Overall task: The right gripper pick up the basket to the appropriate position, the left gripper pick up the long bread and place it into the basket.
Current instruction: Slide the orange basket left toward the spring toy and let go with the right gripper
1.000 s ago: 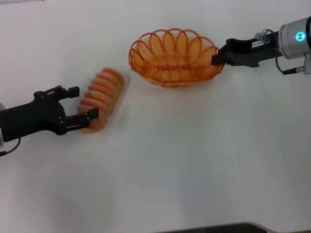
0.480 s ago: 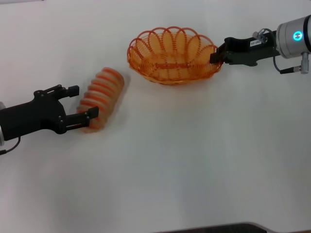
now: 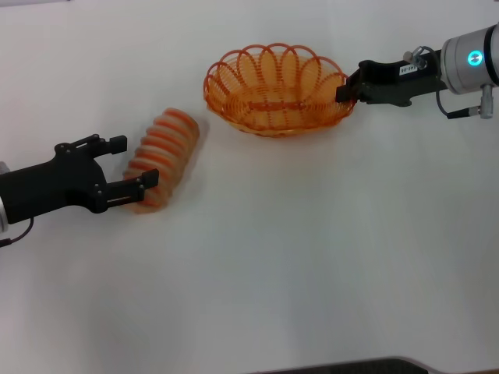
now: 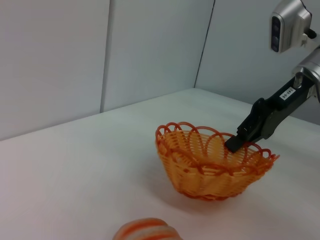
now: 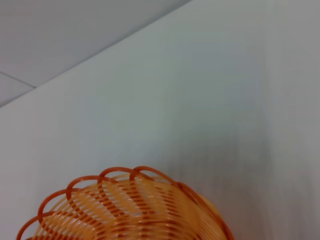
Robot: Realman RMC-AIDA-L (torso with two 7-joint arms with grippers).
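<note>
Right hand [image 3: 345, 92] clamped on the looped rim of the basket [image 3: 274, 92], at the end of the basket on the robot's right. Fingers pressed together there, pinching the orange wire; seen from the left wrist too, black fingertips biting over the rim [image 4: 235, 142]. Basket toward the far side of the white worktop [image 3: 312, 257], right of centre, sitting level and upright. Cannot tell whether resting on the surface or held just off it. Nothing lying inside; flat wire bottom bare.

Left hand [image 3: 132, 165] low over the worktop on the robot's left, fingers spread wide. One finger [image 3: 100, 145] on the far side, the other [image 3: 132, 191] on the near side, over the near part of the bread [image 3: 163, 160]. Near finger touching or nearly touching the loaf's end; far finger standing a little apart from it. No grip closed on it.

Bread lying flat on the worktop, close to the basket, to its left and nearer the robot. Long axis slanting away from the left hand toward the basket. Orange ridges running crosswise over the pale crust. Only its rounded tip peeking into the left wrist view [image 4: 147, 231].

Right wrist view filled by basket rim [image 5: 125, 207] and bare worktop beyond.
</note>
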